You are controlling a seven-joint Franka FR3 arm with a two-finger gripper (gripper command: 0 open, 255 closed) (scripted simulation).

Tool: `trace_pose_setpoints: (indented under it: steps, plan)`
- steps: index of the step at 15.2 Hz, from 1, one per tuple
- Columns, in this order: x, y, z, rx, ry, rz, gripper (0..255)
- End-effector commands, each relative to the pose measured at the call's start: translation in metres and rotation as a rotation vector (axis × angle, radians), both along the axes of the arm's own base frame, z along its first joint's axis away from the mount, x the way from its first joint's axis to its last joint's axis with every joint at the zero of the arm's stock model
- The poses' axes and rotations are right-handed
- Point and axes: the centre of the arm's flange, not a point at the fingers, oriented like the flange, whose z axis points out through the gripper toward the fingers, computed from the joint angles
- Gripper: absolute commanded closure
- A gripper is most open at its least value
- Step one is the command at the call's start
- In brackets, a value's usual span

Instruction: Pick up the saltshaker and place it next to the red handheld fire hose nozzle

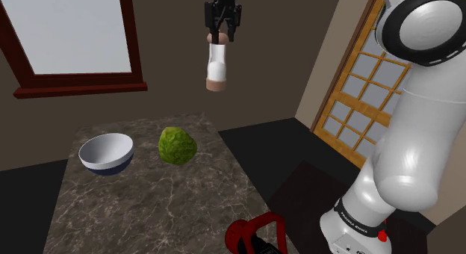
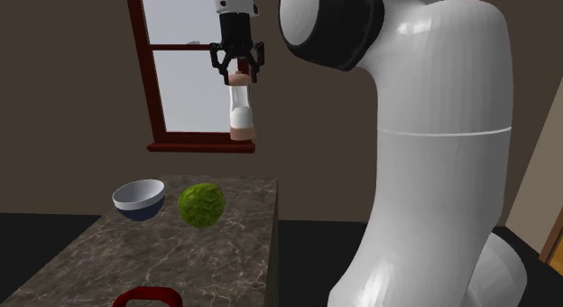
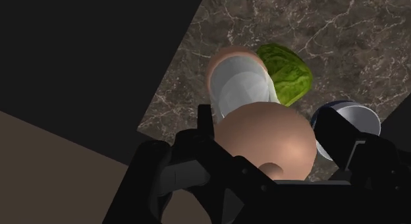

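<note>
Saltshaker [image 1: 216,66], white fill inside, hangs clasped in end effector [image 1: 219,37].

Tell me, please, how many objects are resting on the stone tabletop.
3: the bowl toward the shoulder view's left, the green cabbage just right of it, and the red nozzle at the bottom edge, partly cropped; more may lie out of frame.

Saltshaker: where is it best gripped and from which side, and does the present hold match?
Grip its upper end, coming from straight above. The saltshaker is a slim upright cylinder with a tan cap at each end, so closing across the top leaves the base free to set down. The end effector holds it just so, hanging high over the table; that looks sound.
</note>
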Motion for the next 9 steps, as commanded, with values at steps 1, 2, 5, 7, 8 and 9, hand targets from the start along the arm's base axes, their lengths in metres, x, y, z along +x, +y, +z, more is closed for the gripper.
trace_pose_setpoints:
  steps: [1,2,5,7,8,9]
  plan:
    - [-0.018,0.019,0.001,0.0,0.0,-0.001,255]
    - [-0.026,0.029,0.001,0.0,0.0,-0.001,255]
    - [-0.051,0.06,0.001,0.0,0.0,-0.001,255]
    - [-0.067,0.081,0.001,0.0,0.0,-0.001,255]
    - [-0.075,0.092,0.001,0.0,0.0,-0.001,255]
    - [-0.083,0.102,0.001,0.0,0.0,-0.001,255]
